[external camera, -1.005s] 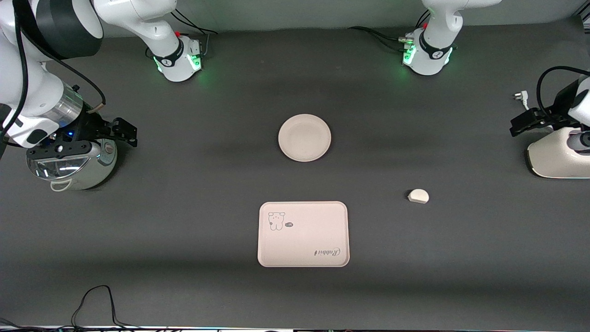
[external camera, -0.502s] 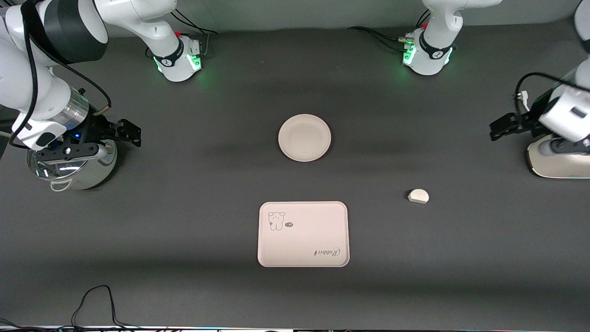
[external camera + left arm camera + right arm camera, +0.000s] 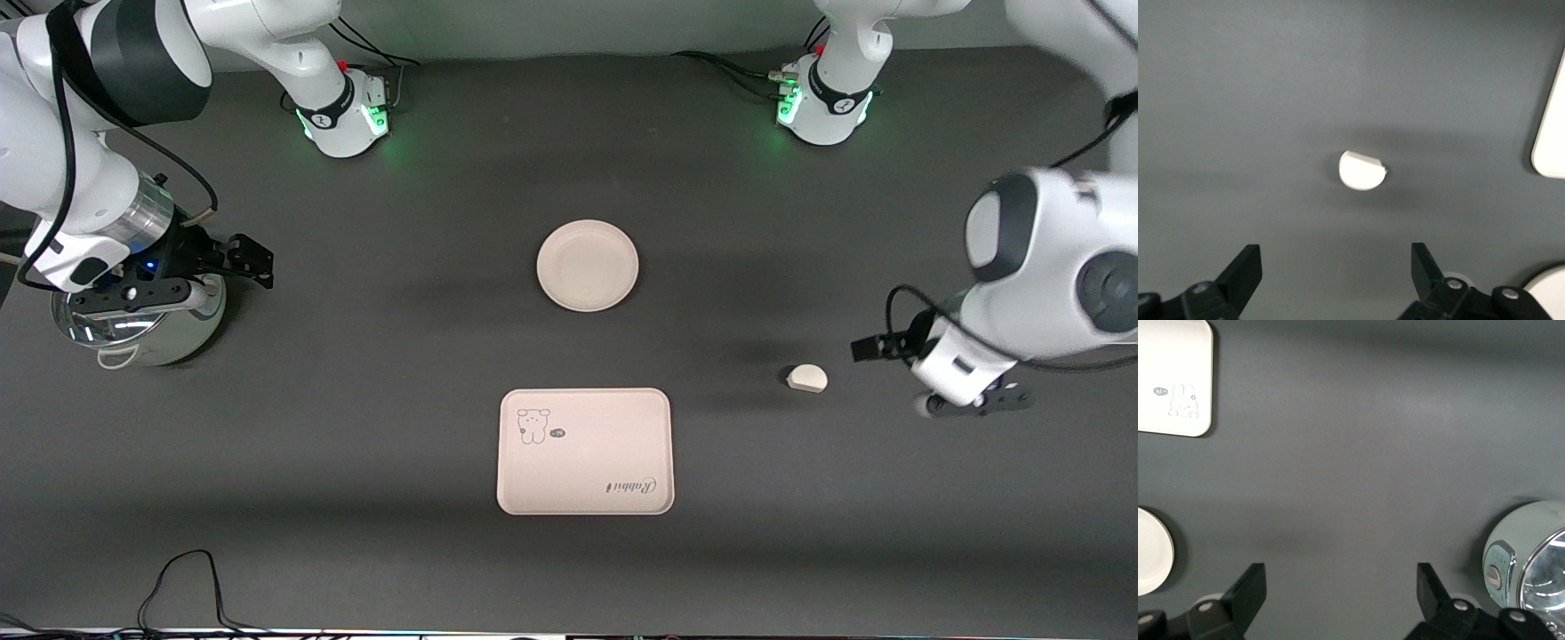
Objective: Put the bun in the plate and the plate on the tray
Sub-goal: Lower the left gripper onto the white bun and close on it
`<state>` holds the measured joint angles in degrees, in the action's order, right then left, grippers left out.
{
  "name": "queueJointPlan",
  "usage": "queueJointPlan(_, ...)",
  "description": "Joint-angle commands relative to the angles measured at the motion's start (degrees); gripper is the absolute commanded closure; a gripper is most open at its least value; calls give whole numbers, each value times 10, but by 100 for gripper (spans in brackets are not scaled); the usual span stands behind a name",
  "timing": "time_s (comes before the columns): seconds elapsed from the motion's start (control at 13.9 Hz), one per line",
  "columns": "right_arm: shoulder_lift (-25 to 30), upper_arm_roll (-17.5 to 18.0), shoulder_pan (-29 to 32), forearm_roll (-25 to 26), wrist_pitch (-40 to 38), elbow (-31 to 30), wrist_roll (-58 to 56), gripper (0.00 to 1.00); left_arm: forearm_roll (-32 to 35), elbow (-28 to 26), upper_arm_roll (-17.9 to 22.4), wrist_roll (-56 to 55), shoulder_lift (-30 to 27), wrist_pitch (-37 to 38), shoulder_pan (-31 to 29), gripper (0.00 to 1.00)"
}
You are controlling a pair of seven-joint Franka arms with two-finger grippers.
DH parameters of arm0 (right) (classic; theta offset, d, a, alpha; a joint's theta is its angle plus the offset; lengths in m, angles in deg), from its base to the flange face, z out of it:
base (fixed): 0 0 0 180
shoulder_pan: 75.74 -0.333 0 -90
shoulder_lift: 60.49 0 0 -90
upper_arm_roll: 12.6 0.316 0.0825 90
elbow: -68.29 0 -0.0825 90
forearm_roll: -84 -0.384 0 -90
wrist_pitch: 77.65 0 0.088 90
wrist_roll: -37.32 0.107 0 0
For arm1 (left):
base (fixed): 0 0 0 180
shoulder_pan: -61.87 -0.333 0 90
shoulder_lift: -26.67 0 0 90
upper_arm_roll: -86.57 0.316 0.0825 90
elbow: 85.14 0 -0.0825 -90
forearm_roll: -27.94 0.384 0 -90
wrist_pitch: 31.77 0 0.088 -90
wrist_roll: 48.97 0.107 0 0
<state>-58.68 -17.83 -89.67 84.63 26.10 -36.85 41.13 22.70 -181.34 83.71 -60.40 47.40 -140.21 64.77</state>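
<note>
While bun (image 3: 807, 379) sits alone on table, near left arm's end, left gripper (image 3: 1335, 270) hangs close by, fingers wide apart, empty. Step: grab bun. Next: drop down, pinch, carry to plate (image 3: 588, 265). Right gripper (image 3: 1341, 592) waits by pot (image 3: 133, 320), fingers apart.

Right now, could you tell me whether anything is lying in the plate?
Nothing lies in the plate; its whole inner surface shows bare. The bun sits apart on the table, with the open left gripper over the table near it.

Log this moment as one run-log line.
left gripper open near bun | right gripper open, waiting | plate empty | tray bare
</note>
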Motion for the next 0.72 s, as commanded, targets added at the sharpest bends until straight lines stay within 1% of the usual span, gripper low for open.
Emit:
queueJointPlan(0.0, -20, -4, 0, -10, 44, -1, -19, 0, -47, -56, 3, -11, 11, -70, -33, 0)
queueJointPlan(0.07, -25, -6, 0, -12, 50, -1, -26, 0, -65, -84, 3, -13, 15, -100, -41, 0)
queueJointPlan(0.14, -25, -6, 0, -13, 50, 0, -26, 0, -82, -102, 4, -25, 20, -119, -43, 0)
queueJointPlan(0.22, -25, -6, 0, -13, 50, 0, -25, 0, -89, -113, 4, -60, 26, -128, -48, 0)
queueJointPlan(0.36, -19, -7, 0, -13, 49, -2, -23, 0, -83, -114, 4, -165, 43, -133, -40, 0)
queueJointPlan(0.43, -17, -14, 0, -13, 46, -2, -25, 0, -77, -115, 4, -203, 52, -146, -37, 0)
queueJointPlan(0.57, -16, -26, 0, -13, 42, -2, -35, 0, -68, -115, 4, -244, 70, -159, -33, 0)
queueJointPlan(0.65, -15, -28, 0, -13, 38, -2, -51, 0, -67, -115, 4, -276, 82, -178, -27, 0)
